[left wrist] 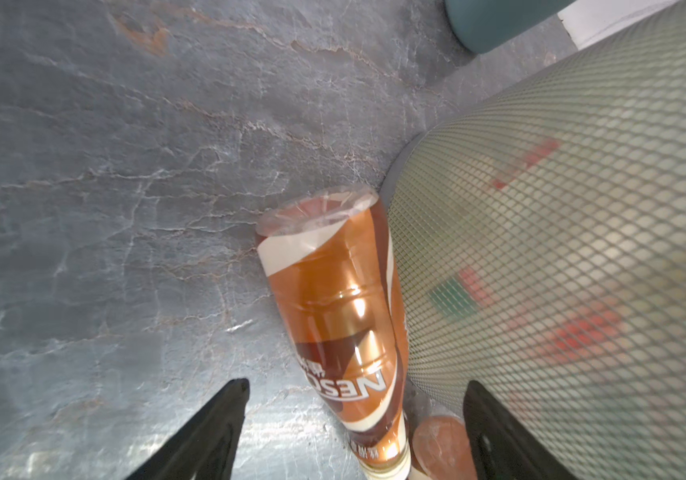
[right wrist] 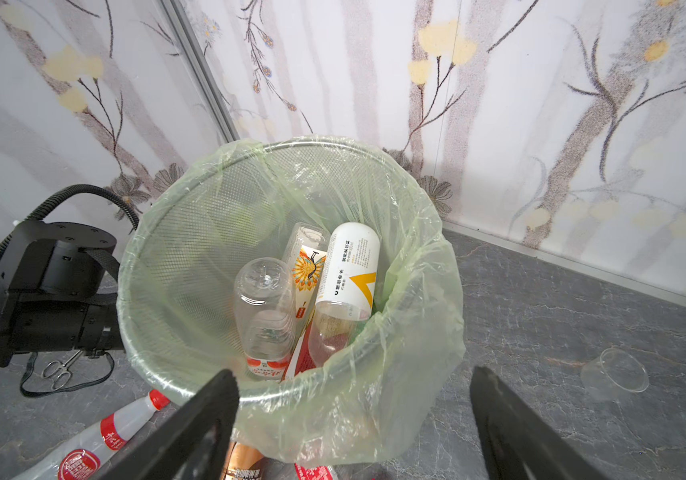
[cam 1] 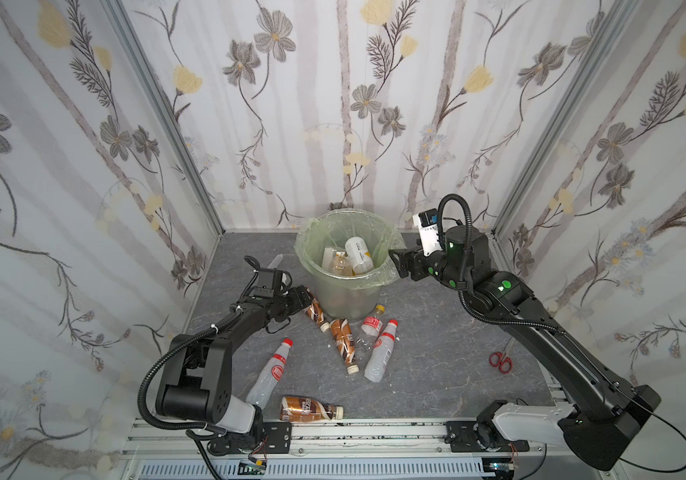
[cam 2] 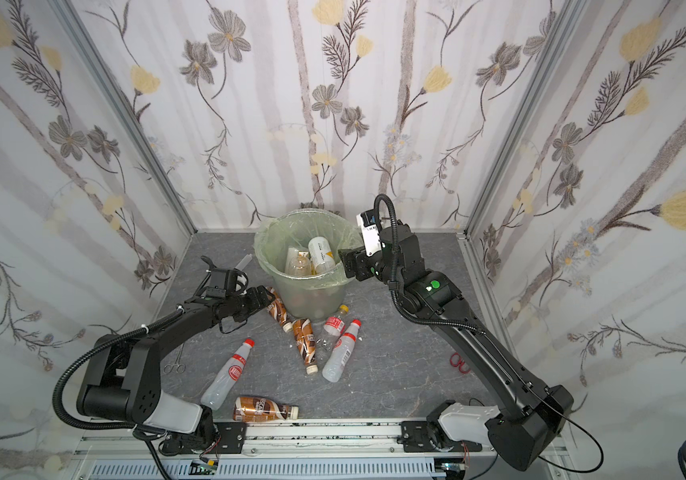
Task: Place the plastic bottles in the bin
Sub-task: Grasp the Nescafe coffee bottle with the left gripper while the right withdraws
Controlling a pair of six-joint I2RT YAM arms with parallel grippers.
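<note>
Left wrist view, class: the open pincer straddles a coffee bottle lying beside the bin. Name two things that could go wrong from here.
1. The coffee bottle lies close against the bin wall, and one finger of the open left pincer is right beside that mesh; closing may snag or push the bin.
2. A second coffee bottle shows its base between that finger and the target, so both might get pinched, giving a loose grip.

Contents of the bin (left wrist: pixel 582 249) blur behind its mesh wall; the copper-brown bottle (left wrist: pixel 333 311) runs off frame.
</note>
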